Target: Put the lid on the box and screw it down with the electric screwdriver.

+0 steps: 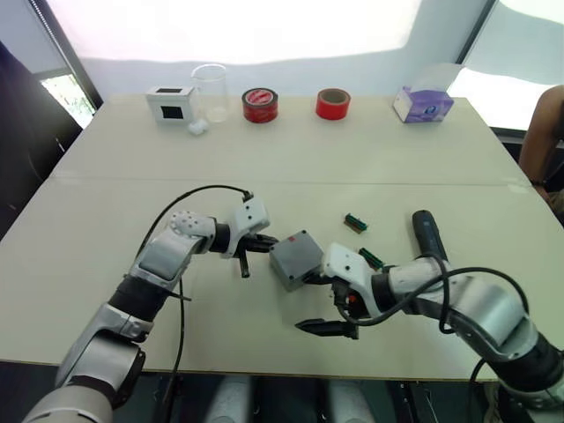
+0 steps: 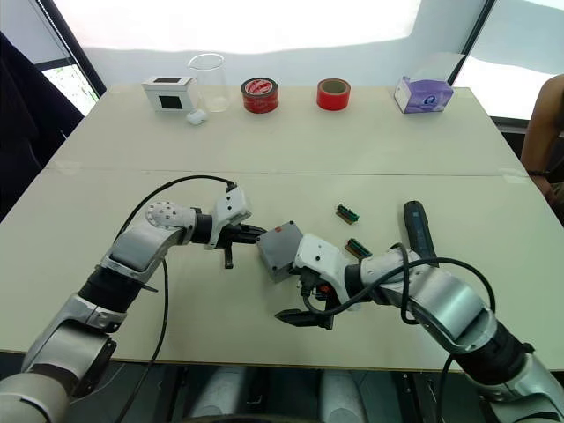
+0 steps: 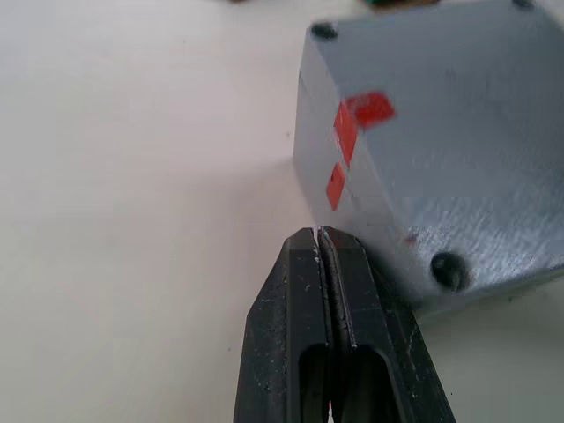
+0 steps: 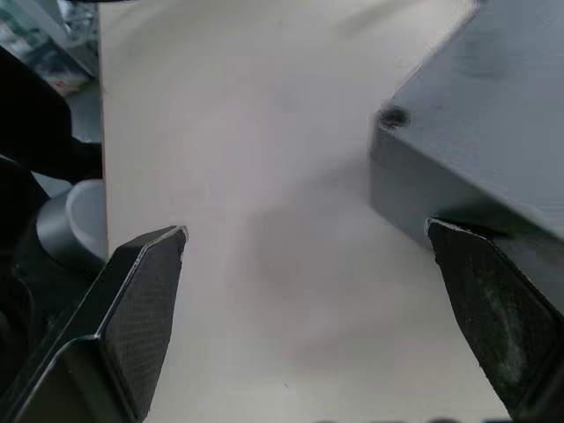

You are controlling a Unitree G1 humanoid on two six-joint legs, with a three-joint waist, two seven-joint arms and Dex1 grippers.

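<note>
The grey box [image 1: 295, 258] sits near the table's front middle with the lid [image 3: 441, 132] closed on top. Screw holes show at the lid's corners and red marks on one edge. My left gripper [image 1: 264, 241] is shut, and its tips [image 3: 319, 236] press against the box's left side. On the box's right, my right gripper [image 1: 315, 302] is open, with one finger [image 4: 480, 291] against the box's near edge and the other finger [image 4: 145, 300] out over bare table. The black electric screwdriver [image 1: 429, 233] lies on the table to the right, behind my right arm.
Two small green parts [image 1: 355, 222] [image 1: 371, 257] lie between the box and the screwdriver. Along the far edge stand a white box with a black screen [image 1: 170, 103], a clear beaker [image 1: 210, 91], two red tape rolls [image 1: 260, 105] [image 1: 333, 103] and a purple tissue box [image 1: 423, 104]. A person's arm [image 1: 542, 141] shows at the right.
</note>
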